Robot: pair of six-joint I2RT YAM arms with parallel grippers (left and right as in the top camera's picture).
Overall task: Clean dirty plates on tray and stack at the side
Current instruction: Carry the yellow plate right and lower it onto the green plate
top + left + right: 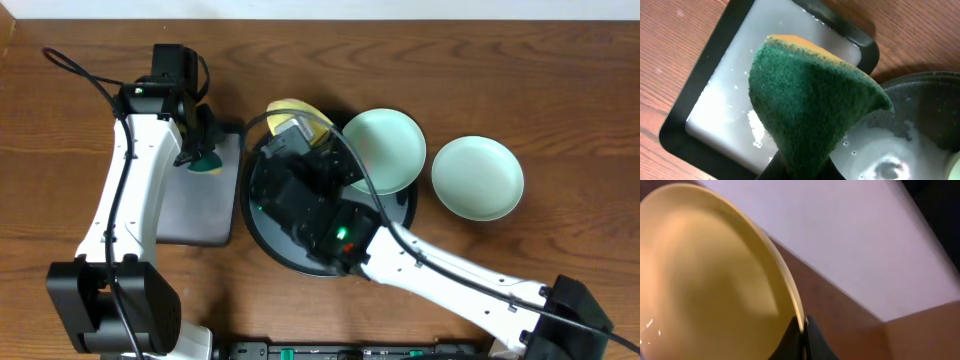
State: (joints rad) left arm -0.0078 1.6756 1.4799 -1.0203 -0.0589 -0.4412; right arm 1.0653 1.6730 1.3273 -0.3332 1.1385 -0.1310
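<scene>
The right end effector (803,330) is clamped on the rim of the tilted yellow plate (705,280), above the round black tray (262,225). To its left, the left end effector (799,169) pinches a green sponge (810,110) over the grey rectangular tray (720,45). To its right, one mint plate (390,150) overlaps the round tray's rim. A second mint plate (478,178) lies beyond on open desk (560,90). Nothing is stacked yet.

Your left arm (130,190) runs from near left to far, left gripper (205,152) pointing down, clamped on the sponge (810,110). Your right arm (450,275) stretches leftward from near right, right gripper (803,330) pinching the yellow plate (705,280) by its rim.
</scene>
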